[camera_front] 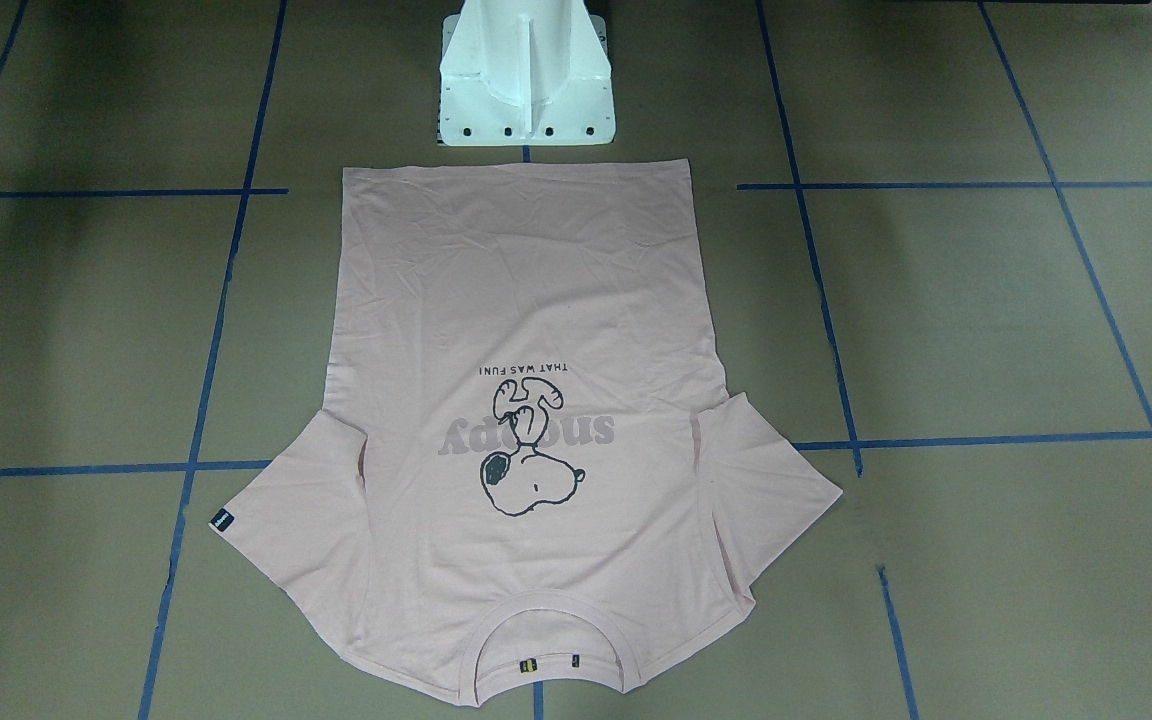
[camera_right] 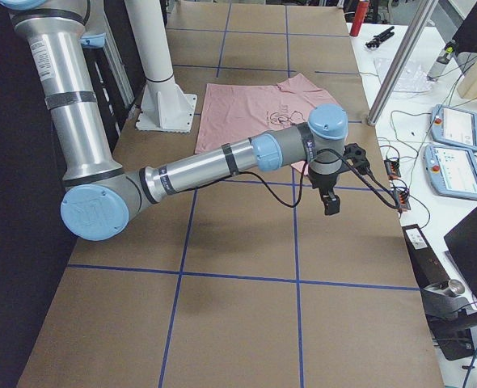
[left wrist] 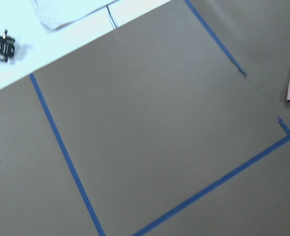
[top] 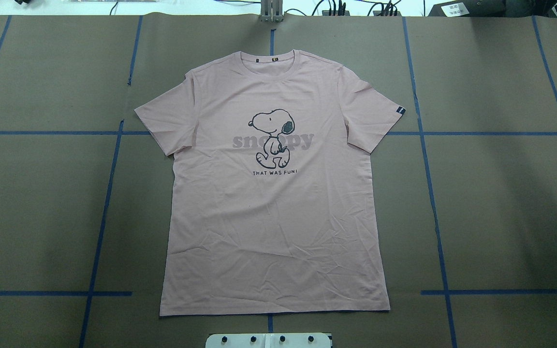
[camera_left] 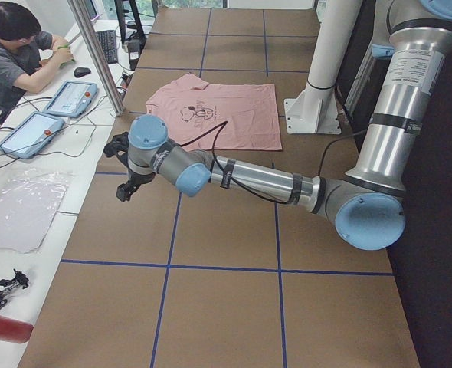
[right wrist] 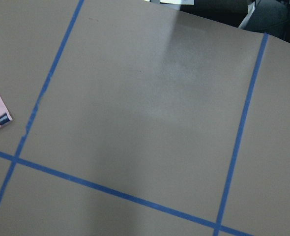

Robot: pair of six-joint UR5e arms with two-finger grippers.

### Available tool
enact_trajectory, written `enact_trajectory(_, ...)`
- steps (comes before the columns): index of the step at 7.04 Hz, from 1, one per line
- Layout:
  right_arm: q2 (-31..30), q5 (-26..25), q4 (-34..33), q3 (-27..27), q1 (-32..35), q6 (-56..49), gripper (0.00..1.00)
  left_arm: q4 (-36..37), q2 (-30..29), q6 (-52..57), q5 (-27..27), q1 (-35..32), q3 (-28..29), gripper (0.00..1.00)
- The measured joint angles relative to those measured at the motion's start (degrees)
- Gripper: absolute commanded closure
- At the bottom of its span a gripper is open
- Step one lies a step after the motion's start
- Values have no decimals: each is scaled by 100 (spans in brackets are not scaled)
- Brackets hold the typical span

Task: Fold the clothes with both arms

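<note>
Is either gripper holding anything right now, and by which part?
Nothing is held. The T-shirt lies flat and untouched; the left gripper and right gripper hang over the table off to its sides.

Robotics lab: robot arms (camera_left: pixel 257 178), tape-gridded table (top: pixel 501 203), teach pendants (camera_left: pixel 70 98), operator (camera_left: pixel 11 57) at side desk.

Pink T-shirt (top: pixel 273 217) lies flat, unfolded (front up).

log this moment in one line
shirt: flat, print up, unfolded | left hand: off shirt, grip unclear | right hand: off shirt, grip unclear
</note>
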Motion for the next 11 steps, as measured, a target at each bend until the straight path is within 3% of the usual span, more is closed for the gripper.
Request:
enact_trajectory(1, 232, 46, 205, -145, -194, 438, 0, -510, -174, -328, -10, 76, 202, 0)
enact_trajectory(3, 560, -30, 1539, -702, -789, 1940, 0, -1147, -267, -1066, -6, 686, 253, 0)
enact_trajectory(5, 974, -972, 2995, -1415, -1734, 3794, 6, -1253, -282, -1293, 4, 1088, 252, 0)
enact_trajectory(7, 1341, -2063, 3418, -1790, -2617, 5008, 18, -1265, -285, -1353, 4, 1148, 236, 0)
enact_trajectory(11, 1428, -3129, 3466, -2014, -3475, 5761, 34, -1271, -286, -1485, 6, 1225, 187, 0)
